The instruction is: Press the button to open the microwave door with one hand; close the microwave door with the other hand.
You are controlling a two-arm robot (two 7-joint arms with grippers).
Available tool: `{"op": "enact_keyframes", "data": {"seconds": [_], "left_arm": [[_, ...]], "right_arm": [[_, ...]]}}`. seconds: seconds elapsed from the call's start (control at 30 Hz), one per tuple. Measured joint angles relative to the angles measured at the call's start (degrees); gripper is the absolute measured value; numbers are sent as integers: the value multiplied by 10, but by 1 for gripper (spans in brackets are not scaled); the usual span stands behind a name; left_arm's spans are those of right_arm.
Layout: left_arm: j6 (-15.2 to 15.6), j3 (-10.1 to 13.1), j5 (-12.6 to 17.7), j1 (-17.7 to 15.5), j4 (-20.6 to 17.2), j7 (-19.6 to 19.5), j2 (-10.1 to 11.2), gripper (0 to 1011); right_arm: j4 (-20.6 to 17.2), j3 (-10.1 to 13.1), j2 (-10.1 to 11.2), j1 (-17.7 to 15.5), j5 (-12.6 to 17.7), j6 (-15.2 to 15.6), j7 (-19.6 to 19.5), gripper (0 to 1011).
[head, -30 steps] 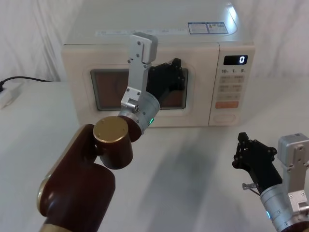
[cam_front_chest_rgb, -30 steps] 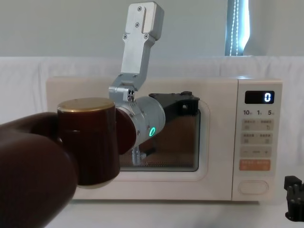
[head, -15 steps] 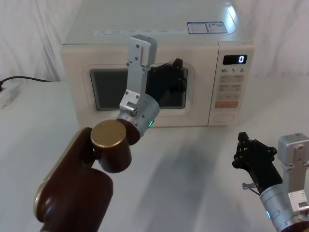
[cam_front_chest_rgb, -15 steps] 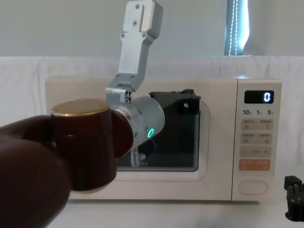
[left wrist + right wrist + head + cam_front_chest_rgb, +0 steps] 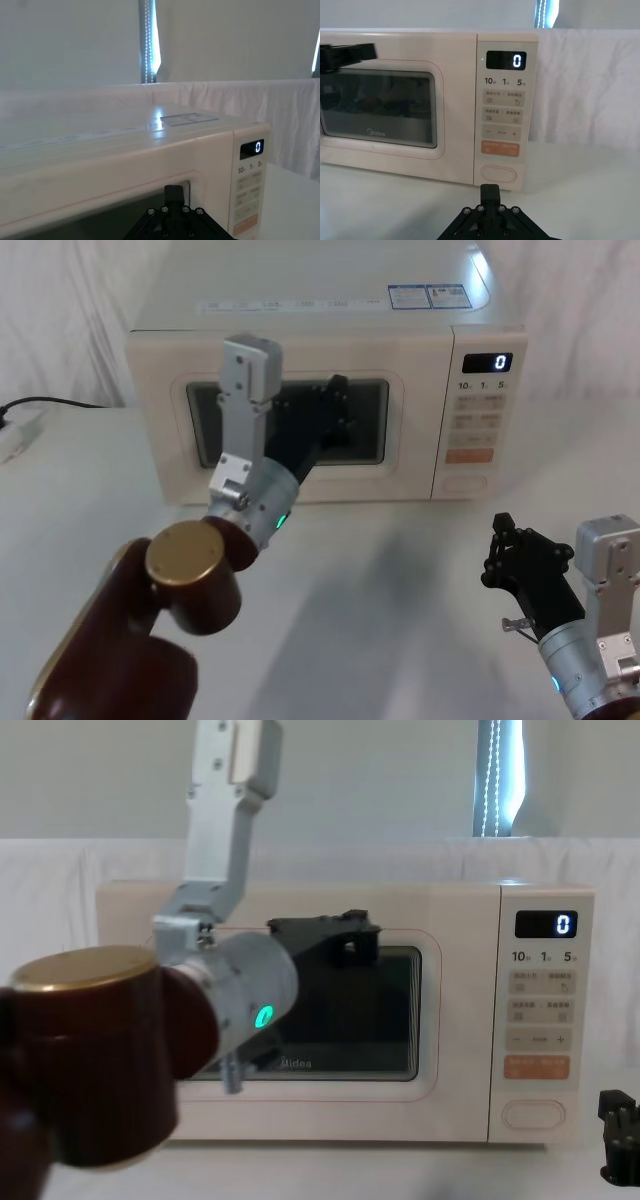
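Note:
The cream microwave door (image 5: 418, 430) with its dark window sits flush with the oven front, also seen in the chest view (image 5: 432, 1020) and the right wrist view (image 5: 395, 150). My left gripper (image 5: 338, 400) hovers shut just in front of the window's upper middle (image 5: 352, 934), its tip near the door's top frame (image 5: 173, 192). The button (image 5: 463, 482) is the wide pill at the foot of the control panel (image 5: 499, 173) (image 5: 534, 1114). My right gripper (image 5: 503, 540) rests shut low at the front right, well short of the panel (image 5: 489, 192).
The control panel holds a display reading 0 (image 5: 487, 363) and an orange key (image 5: 470, 456). A white power strip with a black cable (image 5: 20, 435) lies at the far left. My left arm's brown elbow (image 5: 185, 575) fills the front left.
The window's inside went from lit to dark. My left gripper has drawn back and shifted left across the door. The right arm has stayed still.

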Motion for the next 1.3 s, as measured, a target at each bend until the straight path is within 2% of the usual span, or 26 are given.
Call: {"op": "enact_keyframes", "data": {"seconds": [0.17, 0.23, 0.5, 0.63, 1.0, 1.3], "left_arm": [[18, -10, -2, 38, -53, 5, 22, 0], [21, -12, -2, 43, -61, 6, 25, 0], [43, -37, -11, 105, -138, 11, 59, 0], [48, -49, -17, 131, -161, 13, 71, 0], [50, -81, -34, 189, -202, 12, 99, 0], [38, -99, -45, 225, -202, 11, 111, 0]], "right_arm": [[0, 0, 0, 0, 0, 0, 0, 0], [0, 0, 0, 0, 0, 0, 0, 0], [0, 0, 0, 0, 0, 0, 0, 0], [0, 0, 0, 0, 0, 0, 0, 0], [0, 0, 0, 0, 0, 0, 0, 0], [0, 0, 0, 0, 0, 0, 0, 0]]}}
